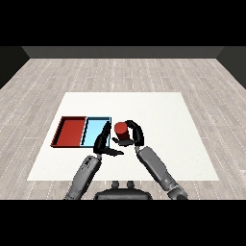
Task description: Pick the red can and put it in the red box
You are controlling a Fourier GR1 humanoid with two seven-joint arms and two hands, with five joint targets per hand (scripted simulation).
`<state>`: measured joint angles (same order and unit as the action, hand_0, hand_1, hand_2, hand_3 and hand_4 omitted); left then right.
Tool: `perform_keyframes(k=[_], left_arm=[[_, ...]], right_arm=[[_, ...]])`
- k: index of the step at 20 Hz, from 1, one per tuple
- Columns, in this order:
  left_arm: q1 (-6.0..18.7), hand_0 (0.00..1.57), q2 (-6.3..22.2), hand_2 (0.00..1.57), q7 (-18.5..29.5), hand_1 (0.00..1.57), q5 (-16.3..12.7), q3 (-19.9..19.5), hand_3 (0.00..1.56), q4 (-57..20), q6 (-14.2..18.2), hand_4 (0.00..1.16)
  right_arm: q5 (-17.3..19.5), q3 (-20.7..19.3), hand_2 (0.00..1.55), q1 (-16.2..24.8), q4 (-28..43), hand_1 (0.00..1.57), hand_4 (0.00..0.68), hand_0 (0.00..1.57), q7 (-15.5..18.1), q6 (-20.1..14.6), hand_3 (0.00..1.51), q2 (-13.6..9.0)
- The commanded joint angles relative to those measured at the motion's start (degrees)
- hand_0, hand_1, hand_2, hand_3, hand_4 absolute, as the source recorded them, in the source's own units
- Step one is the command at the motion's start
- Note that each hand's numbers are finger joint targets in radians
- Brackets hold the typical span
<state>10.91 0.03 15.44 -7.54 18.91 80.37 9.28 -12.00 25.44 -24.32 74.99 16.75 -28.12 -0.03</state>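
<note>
The right hand [134,134] curls round the red can [121,129], holding it upright just right of the blue tray [96,130]; the red tray [71,131] lies further left, beyond the blue one, so the can must likely cross over it. The left hand [103,143] rests open with straight fingers, just left of the can, holding nothing.

We find a bare test room rather than a home or shop. A white table [144,103] stands alone on a grey wood-plank floor [120,72], backed by a dark wall [122,52]. Near the middle of the table's left side lie a red tray [61,132] and a light blue tray [93,129].
</note>
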Motion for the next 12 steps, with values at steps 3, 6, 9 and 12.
perform_keyframes(k=[3, 6, 9, 12], left_arm=[[1.0, 0.0, 0.0, 0.0, 5.9, 0.0, -3.5, 1.7, 0.0, -7.5, 0.5, 0.0], [6.2, 0.0, 0.0, 0.0, 5.9, 0.0, -6.7, 6.1, 0.0, -10.7, 4.6, 0.0], [7.2, 0.0, 0.0, 0.0, 3.9, 0.0, -7.6, 5.8, 0.0, -12.4, 5.0, 0.0], [1.4, 0.0, 0.0, 0.0, 2.1, 0.0, -3.5, 3.9, 0.0, -6.5, 1.0, 0.0]], right_arm=[[0.4, -1.4, 1.44, -0.3, -0.3, 1.45, 0.635, 1.45, 0.5, 1.0, 1.38, 0.0], [-1.0, 0.0, 1.43, 0.8, -1.2, 1.44, 0.633, 1.44, 2.2, 1.7, 1.39, 0.0], [2.3, 1.7, 1.43, 1.0, 4.5, 1.44, 0.637, 1.44, -2.9, -1.3, 1.38, -0.4], [-3.6, 5.5, 1.44, -4.3, -1.7, 1.44, 0.63, 1.44, 0.6, -5.5, 1.38, 0.0]])
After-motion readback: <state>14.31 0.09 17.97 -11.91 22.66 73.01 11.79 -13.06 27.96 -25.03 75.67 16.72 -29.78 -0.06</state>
